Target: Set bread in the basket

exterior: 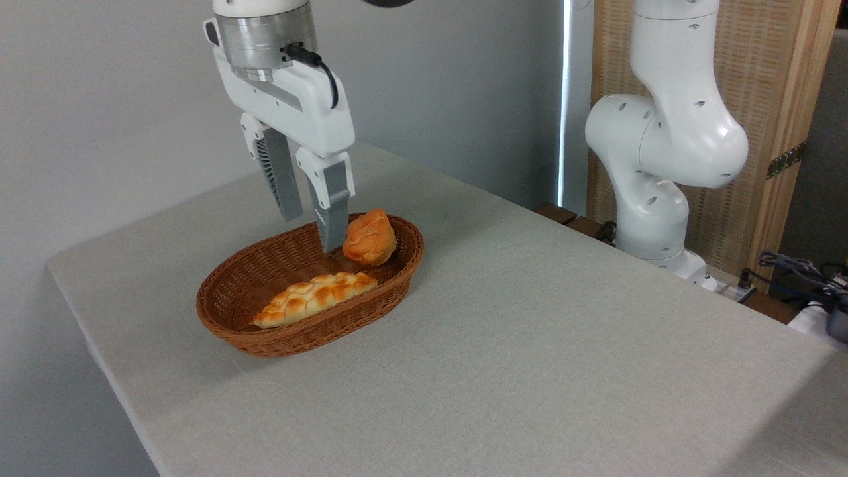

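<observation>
The bread (370, 238), a small golden-orange bun, lies tilted inside the right end of the basket (232, 311), leaning on its far rim. My gripper (310, 233) hangs over the basket just left of the bun, open, nothing between its fingers. Whether the right finger (330, 205) hangs higher than the bun or touches it is unclear. The basket is an oval brown wicker one on the grey tabletop.
A long braided golden loaf (314, 298) lies along the basket's near side. The arm's white base (652, 199) rises at the table's far right edge. Cables and a wooden screen are behind it. Grey tabletop (530, 344) spreads to the right and front.
</observation>
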{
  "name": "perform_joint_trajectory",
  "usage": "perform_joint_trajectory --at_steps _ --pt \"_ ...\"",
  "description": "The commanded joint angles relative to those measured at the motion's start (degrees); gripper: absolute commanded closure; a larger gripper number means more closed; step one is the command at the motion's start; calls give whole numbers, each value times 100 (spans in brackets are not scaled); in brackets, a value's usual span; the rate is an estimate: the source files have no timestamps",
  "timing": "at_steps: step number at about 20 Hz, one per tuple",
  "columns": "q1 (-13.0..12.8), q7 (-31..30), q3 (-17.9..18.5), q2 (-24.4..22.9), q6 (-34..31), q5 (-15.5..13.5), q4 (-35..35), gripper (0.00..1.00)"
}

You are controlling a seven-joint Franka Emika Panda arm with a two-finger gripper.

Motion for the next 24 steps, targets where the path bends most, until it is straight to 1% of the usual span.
perform_joint_trajectory --at_steps 1,3,8,11,18,20,21,24 --pt "-202 652 652 41 -371 15 346 0" --pt "-193 793 724 32 -362 15 346 0" --pt "-184 680 689 32 -371 6 337 0" --pt "-184 513 654 32 -371 6 329 0" --pt "-184 513 654 32 -388 41 337 0" --pt "-184 478 645 32 -458 426 337 0" --pt "-184 425 636 32 -459 471 337 0" --pt "-184 126 531 59 -459 480 337 0"
